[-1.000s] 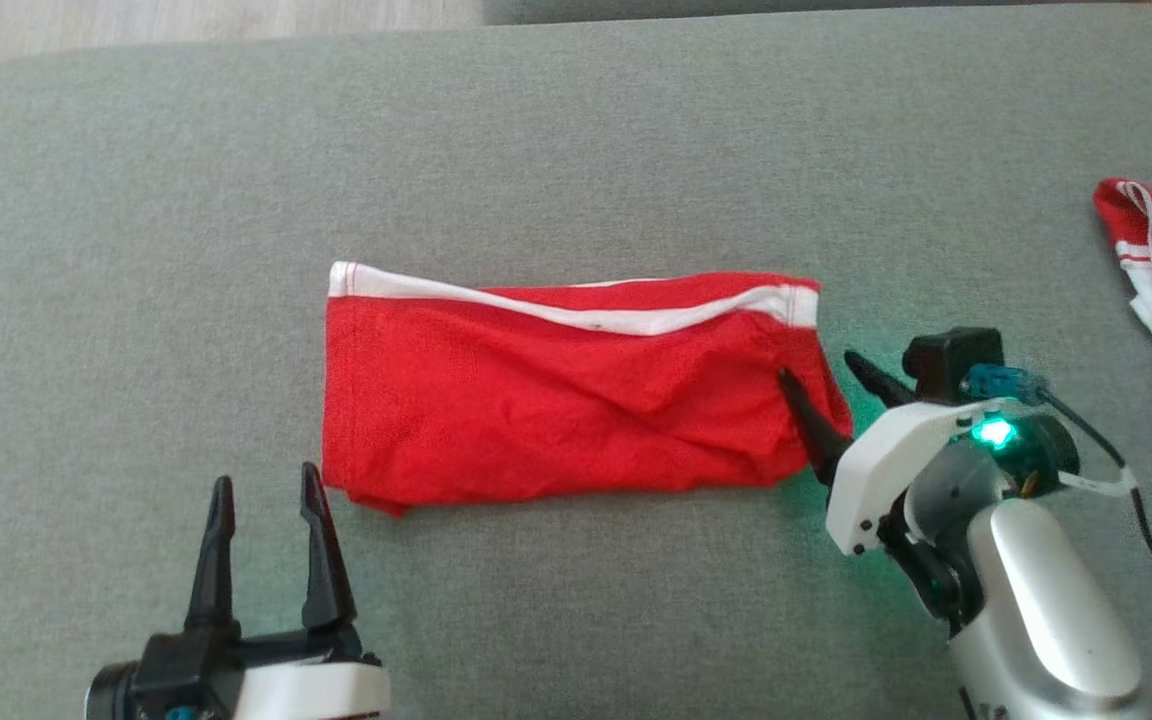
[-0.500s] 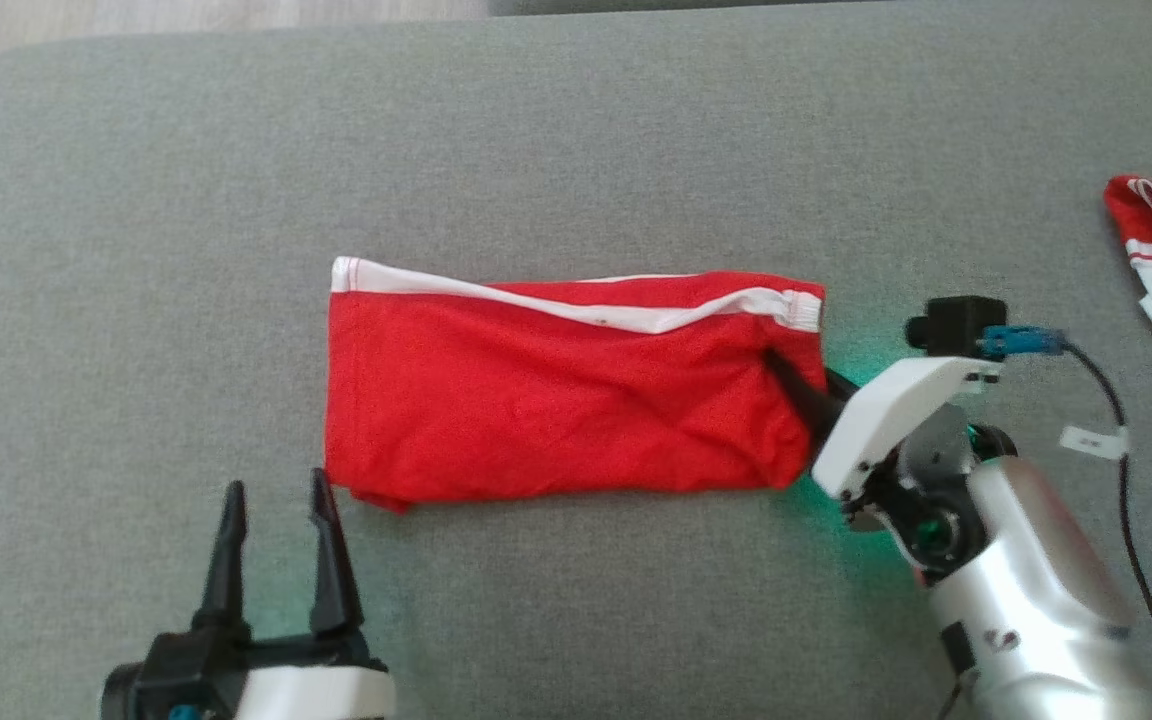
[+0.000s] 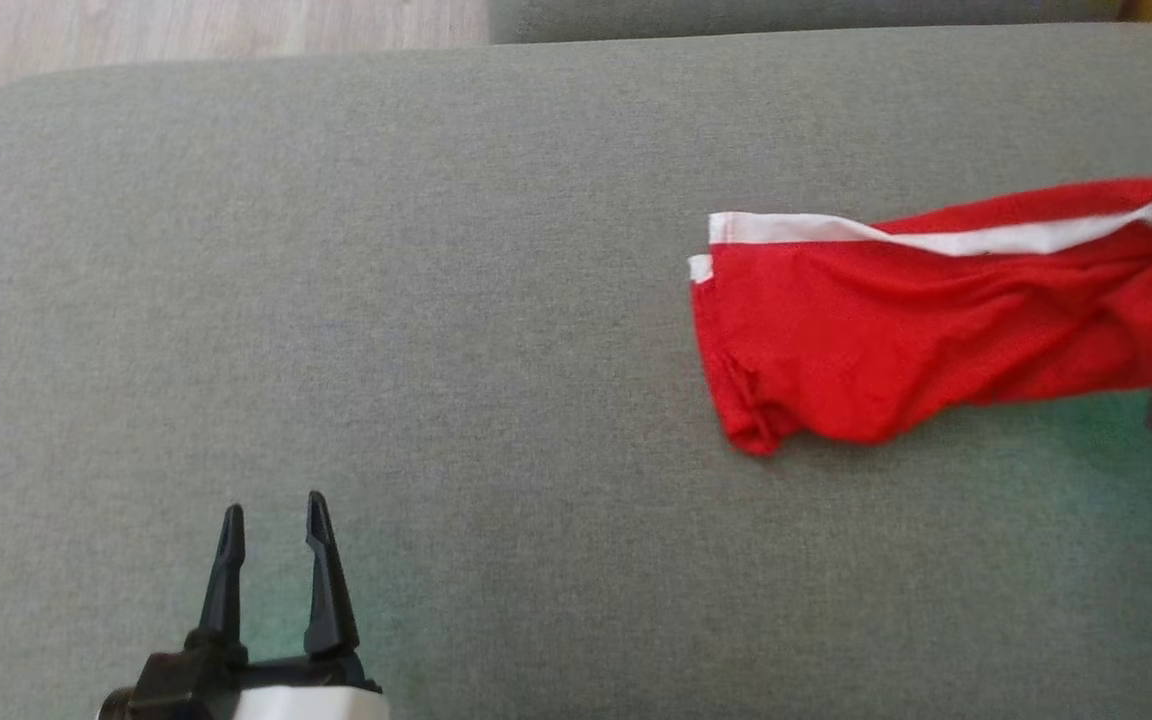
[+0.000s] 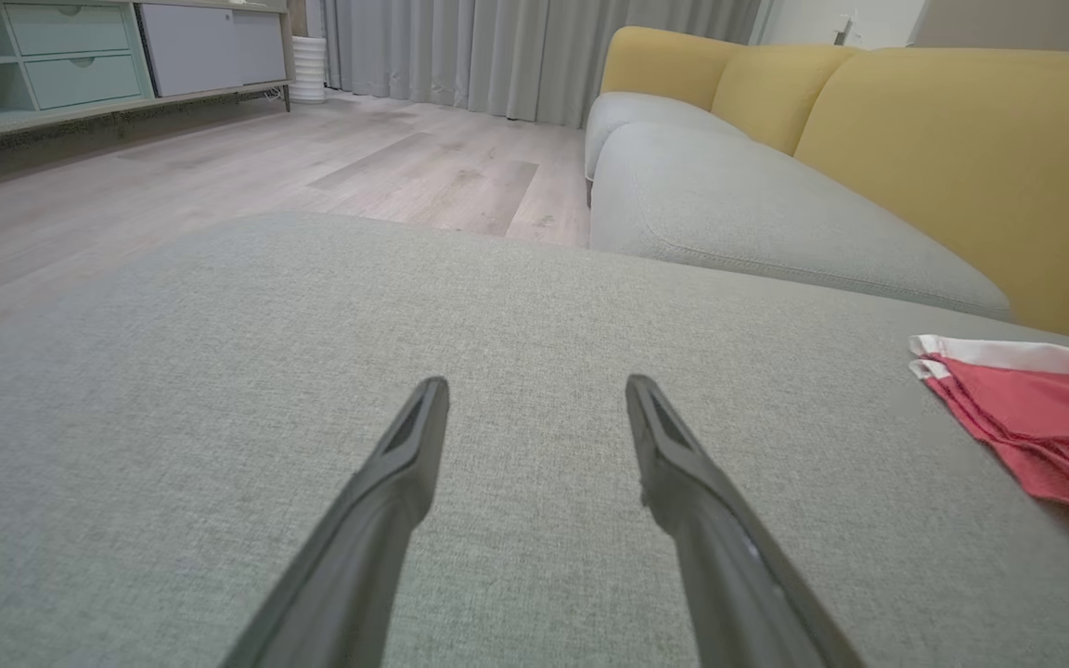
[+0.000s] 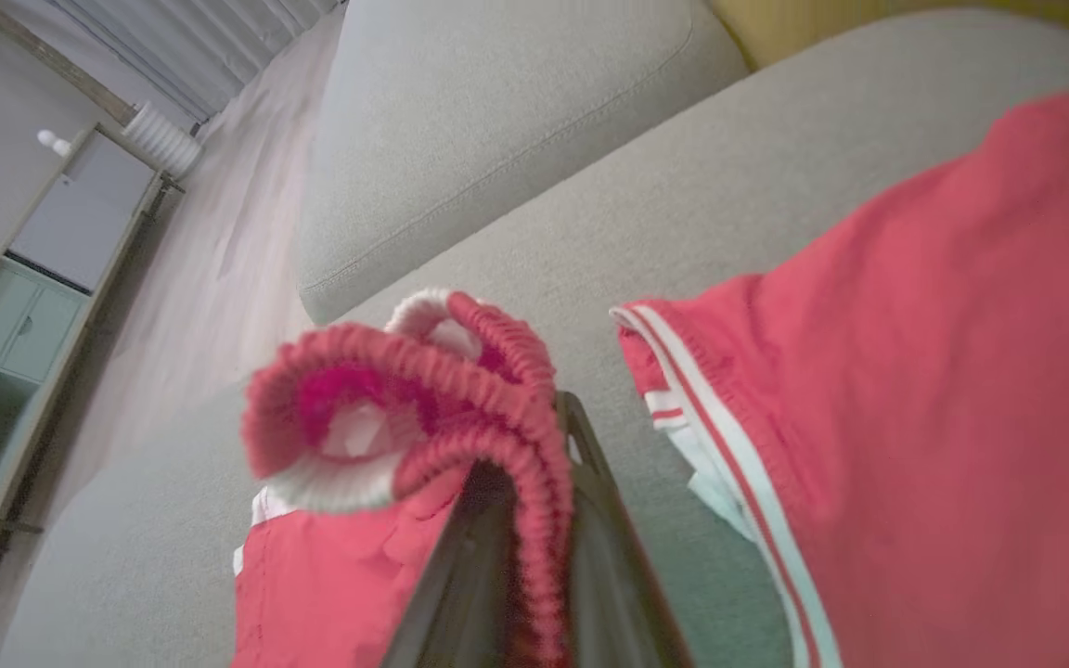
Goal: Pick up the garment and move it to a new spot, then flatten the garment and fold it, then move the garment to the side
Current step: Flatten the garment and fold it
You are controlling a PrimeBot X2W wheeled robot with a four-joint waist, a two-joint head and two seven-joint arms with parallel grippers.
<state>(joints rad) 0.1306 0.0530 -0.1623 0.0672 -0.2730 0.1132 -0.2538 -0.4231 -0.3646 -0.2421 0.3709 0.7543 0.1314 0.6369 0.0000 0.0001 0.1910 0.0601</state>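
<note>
Right pincer (image 5: 530,482) first: my wrist camera on that arm looks along its two dark fingers, which are pressed together on the bunched elastic waistband of the red garment (image 5: 405,399); the fabric curls over their tips. From my head, the big grey cushion (image 3: 386,300) spreads under everything. The garment lies stretched across its right part, with a white band along the far edge and its right end running off that view's edge. So the head view gives the spread, the wrist view the grip. The right wrist view also gives a second red piece (image 5: 915,417) with white stripes, just beside the held one on the cushion. My left pincer (image 3: 274,505) hovers at the lower left, jaws spread with nothing between them, well apart from the garment.
</note>
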